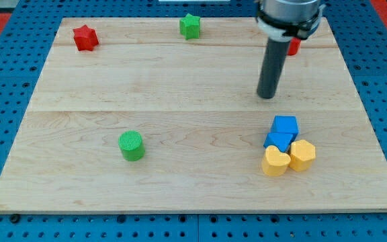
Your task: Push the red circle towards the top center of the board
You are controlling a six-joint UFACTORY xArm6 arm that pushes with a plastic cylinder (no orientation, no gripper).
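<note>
Tip (267,96) on bare board, no jaws; red block (293,46) half-hidden behind rod; blue blocks (282,132) below.

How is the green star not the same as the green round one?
The green star has points; the green cylinder is round with a ridged top. The star sits at the view's top, near the board's far edge; the cylinder sits lower, toward the view's bottom left. The star looks smaller, maybe only because it is farther away. Both are green, and my tip touches neither.
</note>
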